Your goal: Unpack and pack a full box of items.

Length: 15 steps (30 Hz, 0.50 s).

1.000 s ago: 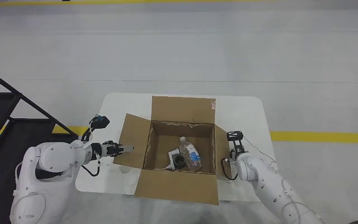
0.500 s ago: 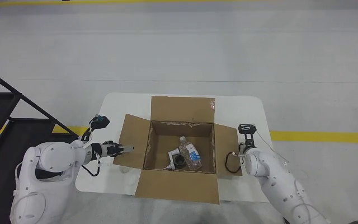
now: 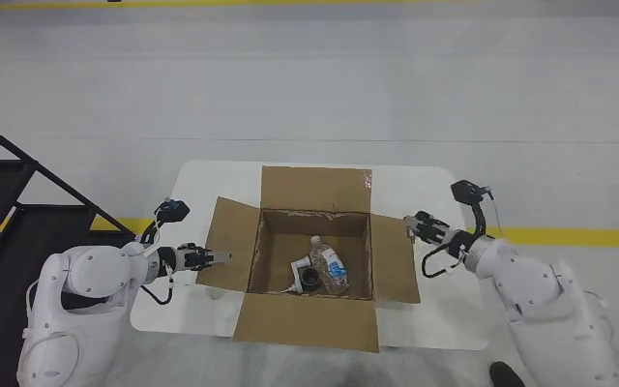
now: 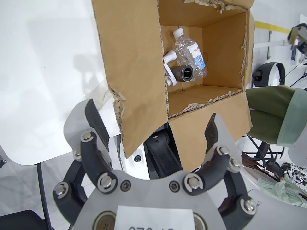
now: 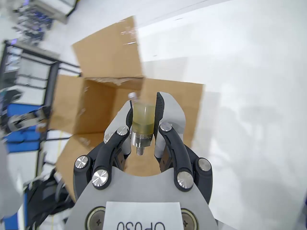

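You're on what looks like an industrial hall or robotics test floor, judging by the wide, pale grey painted floor [image 3: 309, 87] crossed by a yellow marking line [image 3: 542, 235], the plain white counter [image 3: 208, 184] and the black metal rack [image 3: 39, 242] beside it.

The top view looks steeply down from above the arms, taking in the white surface [image 3: 213, 189] and the open box [image 3: 316, 186]. The left wrist view sits close behind the left pincer [image 4: 153, 113], facing into the box [image 4: 223, 56] over one side. The right wrist view looks past the right pincer [image 5: 144, 106], clamped on a yellowish cylinder [image 5: 143, 118], at the box [image 5: 108, 53] from the opposite side. All three share the box.
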### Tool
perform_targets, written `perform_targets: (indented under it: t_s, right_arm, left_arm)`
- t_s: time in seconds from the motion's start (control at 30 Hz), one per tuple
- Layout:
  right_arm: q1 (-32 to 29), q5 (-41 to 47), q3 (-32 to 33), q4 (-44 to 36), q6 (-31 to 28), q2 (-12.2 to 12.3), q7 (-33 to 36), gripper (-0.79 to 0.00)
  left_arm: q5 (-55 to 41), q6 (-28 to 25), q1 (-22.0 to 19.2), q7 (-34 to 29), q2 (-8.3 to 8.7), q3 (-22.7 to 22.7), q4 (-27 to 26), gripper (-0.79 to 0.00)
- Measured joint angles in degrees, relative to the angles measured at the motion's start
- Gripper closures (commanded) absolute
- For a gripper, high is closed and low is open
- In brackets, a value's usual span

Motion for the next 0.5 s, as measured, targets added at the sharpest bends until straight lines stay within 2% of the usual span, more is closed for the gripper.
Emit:
perform_targets:
  t_s: [0.17, 0.37, 0.5]
  right_arm:
    - [4.5, 12.0, -4.5, 4.3, -7.1, -0.5, 6.9, 0.0]
    - [10.7, 13.1, -11.6, 11.5, -7.8, -1.3, 8.1, 0.0]
    - [11.6, 11.8, -12.3, 13.2, -8.0, -1.4, 6.6, 0.0]
  left_arm:
    - [0.0, 0.0, 0.0, 0.0, 0.0, 0.0, 0.0, -0.785]
    - [0.0, 0.0, 0.0, 0.0, 0.0, 0.0, 0.0, -0.785]
    - [0.0, 0.0, 0.0, 0.0, 0.0, 0.0, 0.0, -0.785]
